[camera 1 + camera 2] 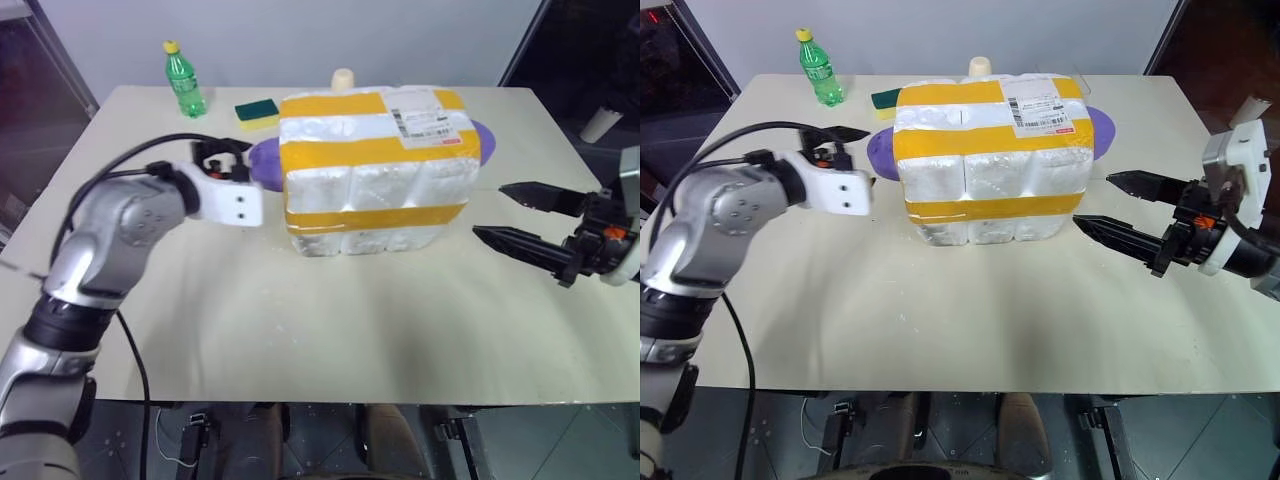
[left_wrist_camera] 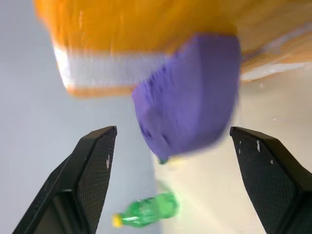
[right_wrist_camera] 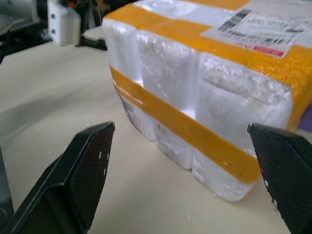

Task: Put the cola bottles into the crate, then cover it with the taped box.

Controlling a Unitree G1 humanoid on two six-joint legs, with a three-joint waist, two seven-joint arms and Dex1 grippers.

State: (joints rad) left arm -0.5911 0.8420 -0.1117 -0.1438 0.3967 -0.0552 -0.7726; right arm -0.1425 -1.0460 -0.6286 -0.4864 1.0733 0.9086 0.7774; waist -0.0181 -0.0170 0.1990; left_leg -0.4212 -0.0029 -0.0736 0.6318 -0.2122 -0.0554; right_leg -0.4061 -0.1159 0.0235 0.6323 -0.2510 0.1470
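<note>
the taped box [image 1: 375, 170] stands near the middle of the table [image 1: 300, 330], a large white foam block wrapped in wide yellow bands, with a white shipping label [image 1: 428, 120] on its top toward the robot's right. its lower edge meets the tabletop all along the near face, and no bottles or tray can be made out beneath it.

a purple pad [image 2: 190, 95] pokes out from the box at both ends, raised off the table.

the left gripper [image 2: 183, 161] hangs just beside the box's left end, fingers spread wide and holding nothing, with the purple pad showing between them in the left wrist view. the right gripper [image 1: 510, 215] hovers near the box's right end, apart from it, its two black fingers parted wide and empty, pointing toward the box.

farther back, a yellow-and-green sponge [image 1: 257, 113] lies near the box's far left corner, and a green plastic bottle [image 1: 184, 80] with a yellow cap stands upright by the far left edge of the table. a pale rounded object [image 1: 343, 79] peeks up behind the box.
</note>
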